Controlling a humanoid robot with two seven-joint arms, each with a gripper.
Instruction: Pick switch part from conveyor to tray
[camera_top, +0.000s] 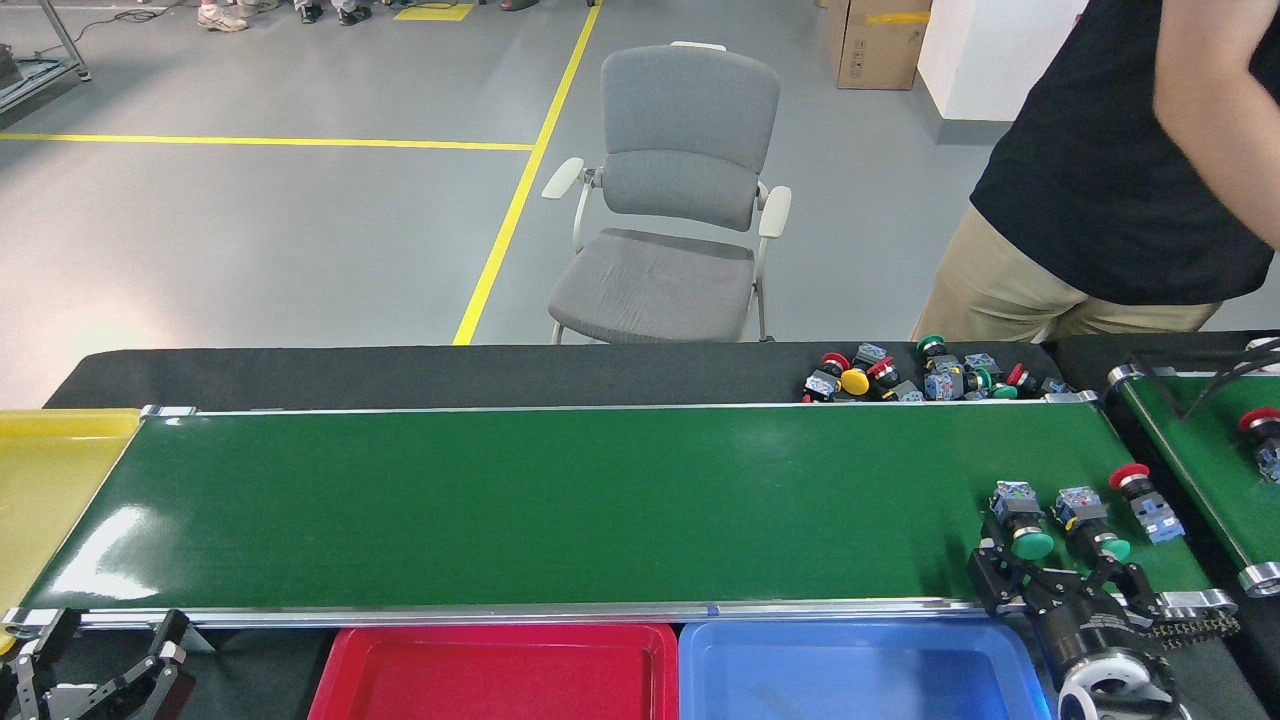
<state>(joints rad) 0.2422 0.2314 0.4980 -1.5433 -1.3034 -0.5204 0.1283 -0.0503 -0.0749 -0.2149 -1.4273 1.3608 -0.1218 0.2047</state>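
Hovering at the near right end of the conveyor (560, 500), right gripper (1062, 578) has fingers spread wide, nothing between them, tips just below two green-capped switch parts. Left green switch part (1020, 520) lies on the belt with cap toward the near rail, close to the gripper's left finger (990, 575); whether they touch, can't tell. Second green switch part (1092, 525) lies just beside it to the right, cap also toward the near rail. Red-capped switch part (1143, 490) sits a bit further right on the belt, cap pointing away. Left gripper (100, 660) is low at the bottom left corner, below the near rail, fingers apart, empty. Red tray (500, 670) and blue tray (850, 670) sit side by side under the near rail, both partly cut by the frame edge. Pile of switch parts (920, 375) rests on the black cloth behind the far rail. Smaller belt (1200, 440) at right carries another red-capped part (1262, 430). Yellow tray (50, 490) sits at the conveyor's left end. Person (1110, 180) in black shirt stands at far right; grey chair (680, 220) behind.
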